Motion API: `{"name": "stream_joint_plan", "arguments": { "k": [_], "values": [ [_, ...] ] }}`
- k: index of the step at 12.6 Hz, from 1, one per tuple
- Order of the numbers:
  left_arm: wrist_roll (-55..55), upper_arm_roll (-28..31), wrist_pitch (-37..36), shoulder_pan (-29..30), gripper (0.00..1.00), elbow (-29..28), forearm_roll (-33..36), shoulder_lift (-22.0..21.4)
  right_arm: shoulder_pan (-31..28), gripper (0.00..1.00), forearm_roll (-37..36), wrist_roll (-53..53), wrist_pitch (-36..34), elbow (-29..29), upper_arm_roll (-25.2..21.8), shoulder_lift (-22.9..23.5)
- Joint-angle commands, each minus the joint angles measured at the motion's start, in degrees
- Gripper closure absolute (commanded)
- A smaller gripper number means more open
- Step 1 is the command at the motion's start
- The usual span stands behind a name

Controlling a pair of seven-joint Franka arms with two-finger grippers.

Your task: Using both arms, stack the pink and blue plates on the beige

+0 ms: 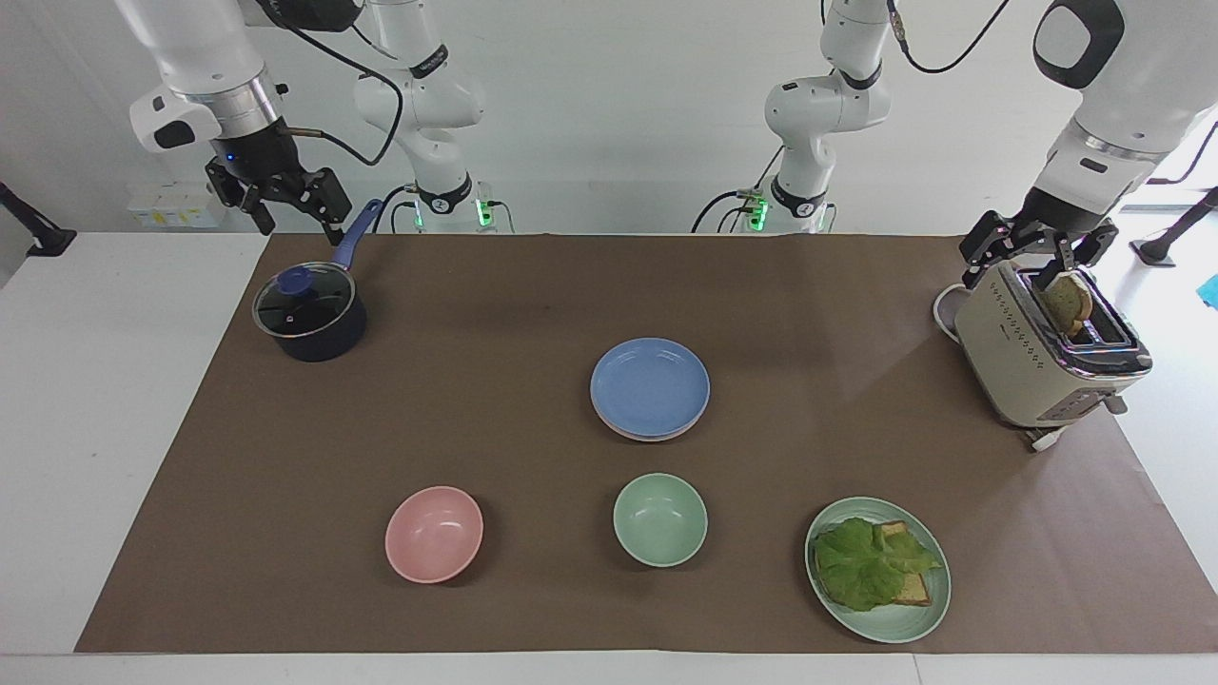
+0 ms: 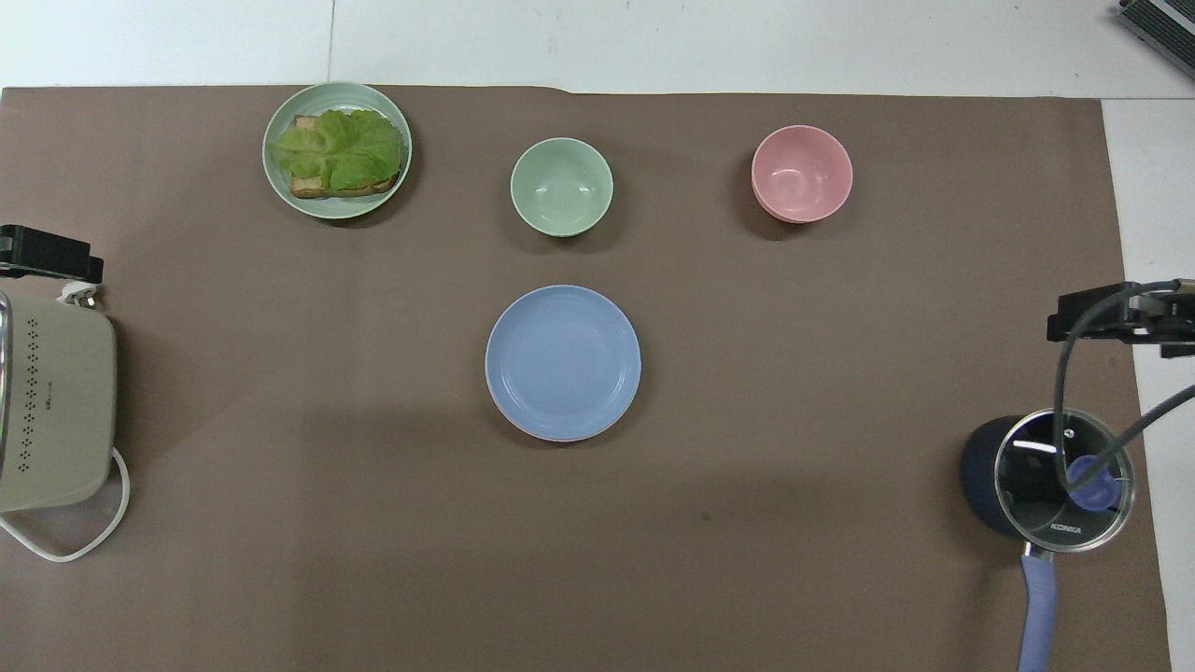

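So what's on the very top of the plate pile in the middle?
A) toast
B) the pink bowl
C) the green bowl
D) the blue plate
D: the blue plate lies uppermost on the pile, with only a thin pink rim peeking out beneath it.
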Motion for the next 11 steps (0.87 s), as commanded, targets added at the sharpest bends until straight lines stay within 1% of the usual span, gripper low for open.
{"name": "stream_joint_plan", "arguments": {
  "k": [1,4,8,11],
  "values": [
    [-0.2,0.0,-0.6,-0.1,0.00,-0.2,1.0,-0.3,-0.2,0.00,0.0,-4.0,0.1,-1.1,0.9,-1.3],
    [-0.2,0.0,-0.6,-0.1,0.00,-0.2,1.0,-0.3,-0.2,0.00,0.4,-8.1,-0.2,-1.1,0.9,-1.4],
    [-0.2,0.0,-0.6,-0.1,0.00,-0.2,1.0,-0.3,-0.3,0.00,2.0,-7.4,-2.4,-1.5,0.8,-1.7],
    [-0.2,0.0,-0.6,-0.1,0.00,-0.2,1.0,-0.3,-0.2,0.00,2.1,-3.6,-2.3,-1.6,0.8,-1.9]
  ]
}}
